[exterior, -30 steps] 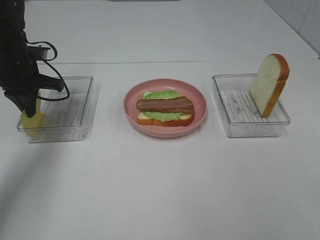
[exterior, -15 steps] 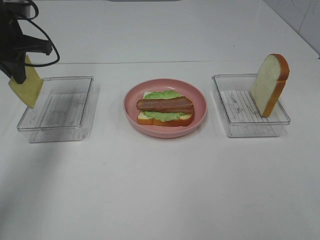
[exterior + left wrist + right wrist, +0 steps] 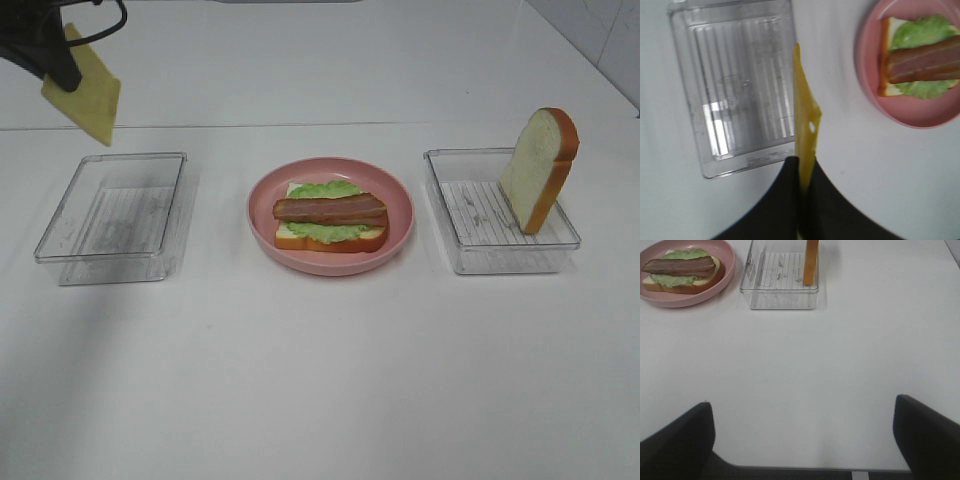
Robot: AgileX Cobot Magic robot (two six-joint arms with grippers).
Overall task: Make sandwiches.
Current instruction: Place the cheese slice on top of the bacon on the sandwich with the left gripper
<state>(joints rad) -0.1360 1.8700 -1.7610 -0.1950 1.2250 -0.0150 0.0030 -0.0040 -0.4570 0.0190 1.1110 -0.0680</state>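
Since the cheese slice (image 3: 88, 95) must travel clear of the tray (image 3: 110, 268), my left pincer (image 3: 64, 72) grips it aloft by one edge; the unfinished sandwich (image 3: 330, 222) lies on the pink plate (image 3: 400, 238).

Plate (image 3: 262, 205) in the middle of the table (image 3: 320, 380), left tray (image 3: 60, 250) and right tray (image 3: 500, 258) at its sides.
On the plate, a half-made sandwich (image 3: 330, 225). In the right tray, a bread slice (image 3: 538, 170) standing on edge. High up behind the left tray, a cheese slice (image 3: 88, 92) in the left tool (image 3: 60, 70).
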